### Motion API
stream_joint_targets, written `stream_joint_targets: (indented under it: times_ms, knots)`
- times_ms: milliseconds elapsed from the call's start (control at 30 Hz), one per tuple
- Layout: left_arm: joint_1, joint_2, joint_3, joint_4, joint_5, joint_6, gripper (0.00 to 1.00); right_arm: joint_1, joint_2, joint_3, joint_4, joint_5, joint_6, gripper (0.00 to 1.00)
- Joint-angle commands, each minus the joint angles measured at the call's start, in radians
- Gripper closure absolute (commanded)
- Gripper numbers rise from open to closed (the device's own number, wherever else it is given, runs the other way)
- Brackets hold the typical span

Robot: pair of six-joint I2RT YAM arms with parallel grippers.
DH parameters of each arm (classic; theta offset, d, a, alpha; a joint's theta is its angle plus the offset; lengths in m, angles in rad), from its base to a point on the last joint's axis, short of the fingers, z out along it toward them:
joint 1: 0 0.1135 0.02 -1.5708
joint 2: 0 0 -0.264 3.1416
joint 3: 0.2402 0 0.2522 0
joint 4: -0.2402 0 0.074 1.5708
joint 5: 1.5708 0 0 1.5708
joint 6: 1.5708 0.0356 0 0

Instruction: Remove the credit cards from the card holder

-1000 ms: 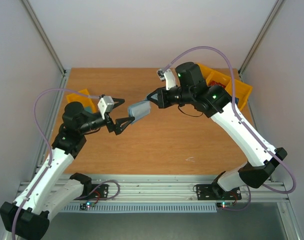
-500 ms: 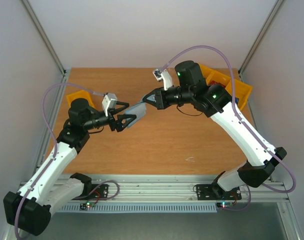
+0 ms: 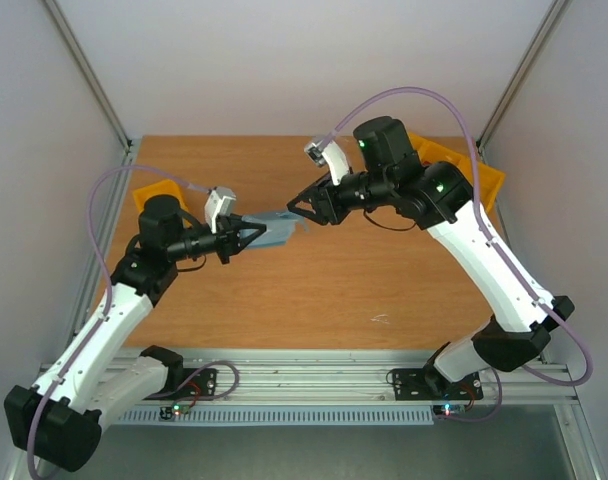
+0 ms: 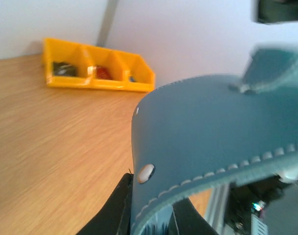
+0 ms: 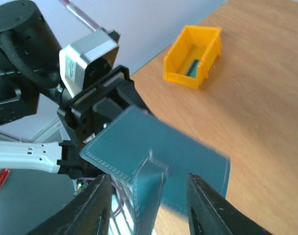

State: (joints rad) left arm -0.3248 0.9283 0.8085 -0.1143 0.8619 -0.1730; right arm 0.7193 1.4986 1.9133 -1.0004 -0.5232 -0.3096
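While one card holder (image 3: 274, 228) is held | end effectors (image 3: 246, 235) (image 3: 302, 208): 2 | bins (image 3: 156, 195) (image 3: 479, 175): 2

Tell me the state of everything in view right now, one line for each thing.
Wallet: held above the table by one end.
Left gripper: jaws shut on the wallet.
Right gripper: jaws open, the wallet's flap between them.
Small yellow bin: upright, a flat grey thing inside.
Divided yellow bin: upright, dark and red things in its compartments.
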Motion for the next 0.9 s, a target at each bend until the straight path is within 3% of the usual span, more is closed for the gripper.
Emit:
stream_joint_targets:
  times_ms: [0,133,167,333,533,867]
  knots:
    - [-0.001,-0.02,0.084,-0.194,-0.274,-0.04,1.0,0.006,-0.011,0.021,-0.142,0.101,-0.19,0.52]
    - [0.0,-0.036,0.089,-0.166,-0.158,-0.042,1.0,0.021,-0.047,-0.087,-0.139,0.179,-0.314,0.32]
    - [0.0,-0.038,0.09,-0.156,-0.147,-0.044,1.0,0.045,-0.06,-0.112,-0.128,0.217,-0.367,0.23]
    - [-0.001,-0.028,0.093,-0.147,-0.125,-0.048,1.0,0.235,-0.101,-0.212,0.012,0.434,-0.537,0.02]
    - [-0.001,-0.033,0.087,-0.114,-0.023,-0.029,1.0,0.245,-0.113,-0.312,0.182,0.58,-0.64,0.02]
    - [-0.001,-0.045,0.089,-0.078,0.103,-0.011,1.0,0.189,-0.213,-0.398,0.266,0.474,-0.703,0.02]
